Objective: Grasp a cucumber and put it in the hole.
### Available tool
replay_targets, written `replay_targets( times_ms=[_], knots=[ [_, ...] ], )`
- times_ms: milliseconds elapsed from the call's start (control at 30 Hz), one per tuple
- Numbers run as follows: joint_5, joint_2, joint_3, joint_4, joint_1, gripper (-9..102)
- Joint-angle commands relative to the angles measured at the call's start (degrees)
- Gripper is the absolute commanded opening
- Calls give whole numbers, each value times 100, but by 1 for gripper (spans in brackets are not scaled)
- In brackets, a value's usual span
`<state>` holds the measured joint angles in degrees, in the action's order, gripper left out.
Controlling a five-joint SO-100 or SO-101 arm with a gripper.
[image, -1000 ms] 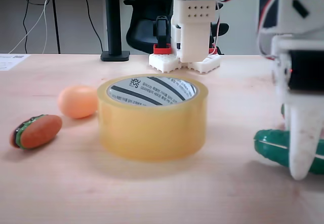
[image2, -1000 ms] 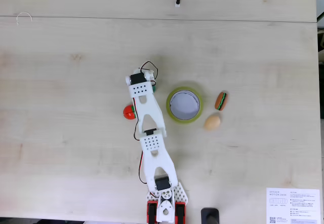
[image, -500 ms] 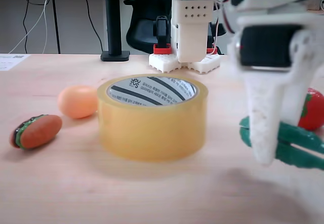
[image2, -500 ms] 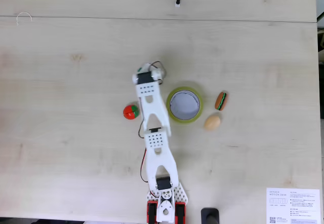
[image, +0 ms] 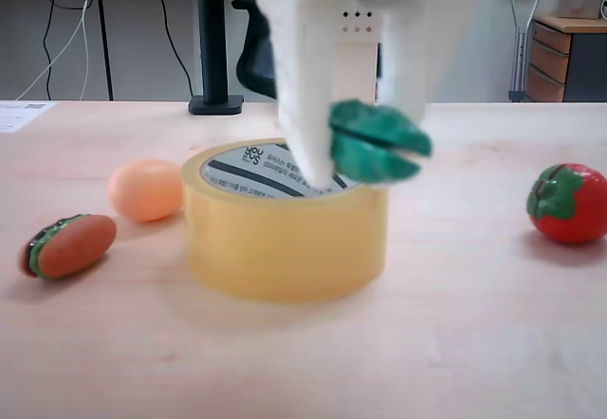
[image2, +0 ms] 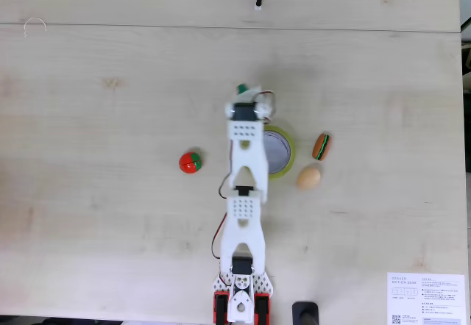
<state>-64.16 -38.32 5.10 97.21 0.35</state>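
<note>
Cucumber (image: 377,140) glossy, bumpy, clamped in white hand (image: 327,158), not yet above hole (image: 275,170)

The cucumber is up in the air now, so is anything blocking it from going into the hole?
Nothing visible blocks it. The gripper holds the cucumber beyond the tape roll's rim, and the hole looks open. The arm hides part of it from above.

One fixed view sits low at table height, close in front of the gripper (image: 327,154), facing back along the arm toward its base. Another fixed view looks straight down from well above the gripper (image2: 246,93), taking in the whole arm and table (image2: 88,193). Both share the tape roll (image: 285,239) and the toys flanking the gripper.
</note>
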Motion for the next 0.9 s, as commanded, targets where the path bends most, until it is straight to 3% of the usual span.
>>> replay_targets(
  times_ms=[0,267,667,867],
  knots=[
    [-325,-1354,-1881,466,264,0],
    [-703,-2153,-1547,527,949,0],
    [-756,-5370,3305,431,1600,0],
    [-993,-7585,6970,-1274,1582,0]
  ],
)
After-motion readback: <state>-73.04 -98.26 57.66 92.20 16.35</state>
